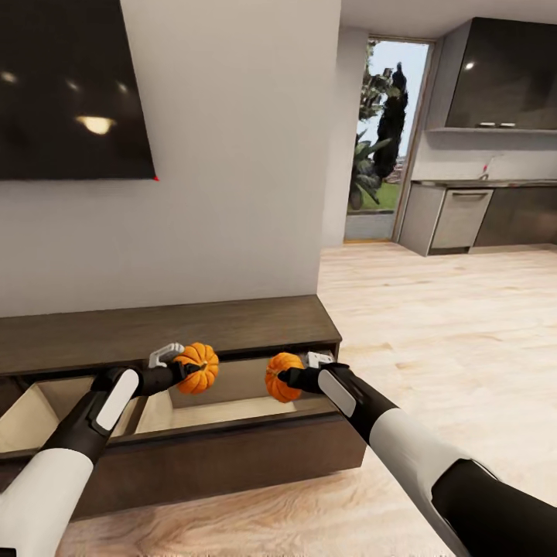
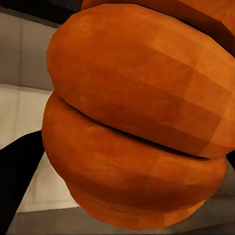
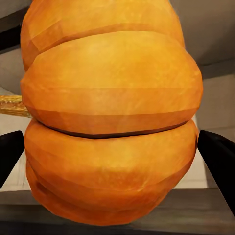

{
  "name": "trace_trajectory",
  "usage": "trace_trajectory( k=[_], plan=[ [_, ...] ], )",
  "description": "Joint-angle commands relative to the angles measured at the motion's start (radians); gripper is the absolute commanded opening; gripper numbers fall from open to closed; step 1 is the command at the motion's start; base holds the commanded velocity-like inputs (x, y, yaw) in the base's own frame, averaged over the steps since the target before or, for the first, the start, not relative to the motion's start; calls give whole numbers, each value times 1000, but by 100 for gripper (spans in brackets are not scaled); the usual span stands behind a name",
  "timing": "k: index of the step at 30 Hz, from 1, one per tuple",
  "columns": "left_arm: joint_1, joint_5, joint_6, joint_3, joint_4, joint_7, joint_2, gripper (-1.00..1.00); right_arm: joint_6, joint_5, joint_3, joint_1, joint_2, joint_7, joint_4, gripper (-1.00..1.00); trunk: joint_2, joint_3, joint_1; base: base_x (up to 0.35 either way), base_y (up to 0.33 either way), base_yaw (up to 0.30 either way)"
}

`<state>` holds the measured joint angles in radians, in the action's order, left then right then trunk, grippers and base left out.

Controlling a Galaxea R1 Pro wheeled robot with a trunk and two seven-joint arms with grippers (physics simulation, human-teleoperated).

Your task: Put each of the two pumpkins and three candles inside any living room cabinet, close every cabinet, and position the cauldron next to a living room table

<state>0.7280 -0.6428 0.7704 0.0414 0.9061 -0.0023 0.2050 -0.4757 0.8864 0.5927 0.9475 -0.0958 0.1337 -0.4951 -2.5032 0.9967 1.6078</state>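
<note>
The left pincer [image 1: 188, 370] is clamped on one pumpkin [image 1: 198, 367], and the right pincer [image 1: 285, 377] is clamped on the other pumpkin [image 1: 281, 377]; both wrist views show orange ribs pressed between dark fingers [image 3: 219, 159]. Each pumpkin hangs just above the open drawer [image 1: 232, 411] of the cabinet [image 1: 162, 334], the long dark-brown unit below the wall screen [image 1: 73, 89]. The left pumpkin sits over the drawer's back half, close to the cabinet top; the right one hovers over the drawer's right part, near its rim. Neither is resting on the pale drawer floor yet.

Judging from this, the task is in an early stage: the pumpkins are carried to the cabinet but not released. A second drawer [image 1: 31, 422], further left in the cabinet, also stands open. Still to do would be lowering and letting go of both pumpkins, stowing three candles, shutting every drawer, and moving the cauldron beside a table.
</note>
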Motion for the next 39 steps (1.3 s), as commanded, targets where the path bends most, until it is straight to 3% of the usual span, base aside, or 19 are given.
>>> trace_trajectory(
  k=[1, 6, 9, 18, 21, 24, 28, 30, 33, 39],
  plan=[
    [1, 14, -15, 2, 0, 1, -7, -100, 1, 11, 6, 1, 1, 10, -2, -100, -1, 5, 0, 0, 0, 0],
    [1, 55, -57, 2, -25, 2, -24, -100, 9, 10, 6, 1, 1, 9, -2, -100, -2, 24, 2, 0, 0, 0],
    [1, 60, -73, 2, -31, 2, -26, -100, 12, 8, 6, 1, 1, 9, -3, -100, -3, 36, 4, 0, 0, 0],
    [1, 63, -85, 3, -33, 5, -27, -100, 37, 9, 7, 1, 1, 8, -2, -100, -3, 36, 4, 12, -2, 0],
    [1, 63, -85, 4, -33, 46, -30, -100, 40, 9, 7, 1, 1, 9, -2, -100, -3, 36, 4, 166, -75, 0],
    [1, 61, -83, 4, -32, 108, -50, -100, 42, 8, 7, 1, 1, 9, -2, -100, -3, 36, 4, 98, -43, 0],
    [1, 60, -80, 5, -32, 139, -62, -100, 79, 8, 19, 1, -1, 9, 12, -100, -3, 36, 4, 19, -8, 0],
    [1, 60, -77, 6, -29, 142, -63, -100, 90, 8, 42, 1, -10, 9, 30, -100, -3, 36, 4, 4, -2, 0],
    [1, 60, -72, 6, -25, 143, -65, -100, 97, 7, 70, 1, -54, 8, 45, -100, -3, 36, 4, 1, -9, 0],
    [1, 61, -69, 6, -24, 143, -64, -100, 102, 5, 77, 1, -67, 7, 42, -100, -3, 36, 4, 0, -133, 0]
  ],
)
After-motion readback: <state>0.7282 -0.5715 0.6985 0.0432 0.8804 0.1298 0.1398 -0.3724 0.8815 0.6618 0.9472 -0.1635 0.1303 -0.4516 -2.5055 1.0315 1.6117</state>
